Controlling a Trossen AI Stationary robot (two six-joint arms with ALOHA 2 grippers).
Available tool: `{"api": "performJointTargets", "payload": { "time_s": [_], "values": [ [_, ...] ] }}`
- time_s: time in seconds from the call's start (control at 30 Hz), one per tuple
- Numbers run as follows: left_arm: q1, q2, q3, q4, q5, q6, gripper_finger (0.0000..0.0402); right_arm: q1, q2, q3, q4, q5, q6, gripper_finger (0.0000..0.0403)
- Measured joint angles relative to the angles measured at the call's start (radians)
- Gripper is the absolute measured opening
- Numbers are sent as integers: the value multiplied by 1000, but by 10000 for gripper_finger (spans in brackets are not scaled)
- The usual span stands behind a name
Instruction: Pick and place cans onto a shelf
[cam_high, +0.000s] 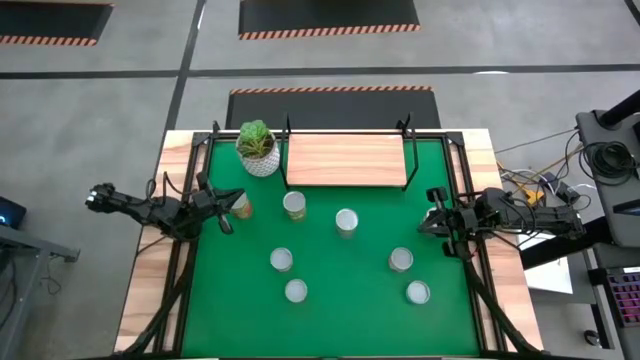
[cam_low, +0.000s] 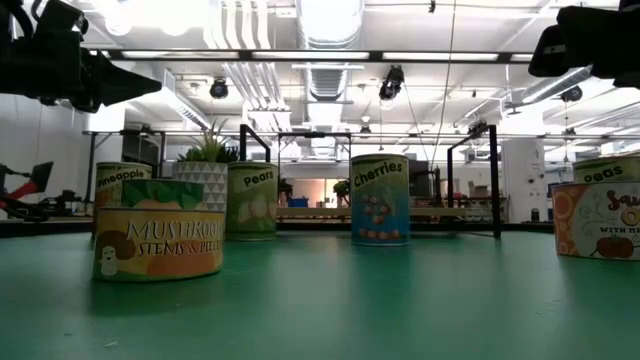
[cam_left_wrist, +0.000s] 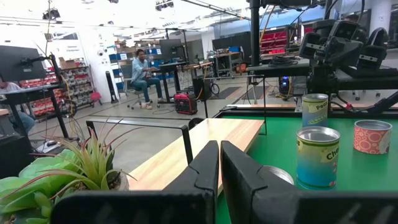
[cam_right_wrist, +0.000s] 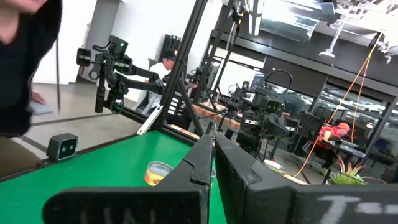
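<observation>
Several cans with silvery tops stand upright on their bases on the green mat (cam_high: 340, 320), among them one (cam_high: 294, 205), one (cam_high: 346, 221) and one (cam_high: 401, 260). The low view shows their labels, such as Mushroom (cam_low: 158, 243) and Cherries (cam_low: 380, 200). The shelf (cam_high: 346, 160), a light wooden board with black posts, stands at the mat's far edge. My left gripper (cam_high: 226, 212) hovers shut at the mat's left side, beside a can (cam_high: 241, 206). My right gripper (cam_high: 430, 218) hovers shut at the mat's right side. Both wrist views show the fingers together, left (cam_left_wrist: 219, 155) and right (cam_right_wrist: 211, 149).
A white pot with a green plant (cam_high: 258, 148) stands at the shelf's left end. A black frame runs around the mat's edges. Cables and equipment (cam_high: 560, 190) lie off the table's right side. A seated person (cam_left_wrist: 143, 78) shows in the room behind.
</observation>
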Motion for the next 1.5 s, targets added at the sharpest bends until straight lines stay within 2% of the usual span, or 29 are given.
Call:
{"api": "performJointTargets", "payload": {
  "time_s": [1.13,1.2,1.37,1.5],
  "values": [
    [0,0,0,0,0,-1,0,0,0,0,14,0,-11,9],
    [-1,0,0,2,4,-71,0,0,0,0,36,-3,23,9],
    [-2,1,0,14,78,-544,0,2,5,3,62,11,259,9],
    [1,1,0,87,36,-562,0,2,19,5,60,13,340,9]
  ]
}}
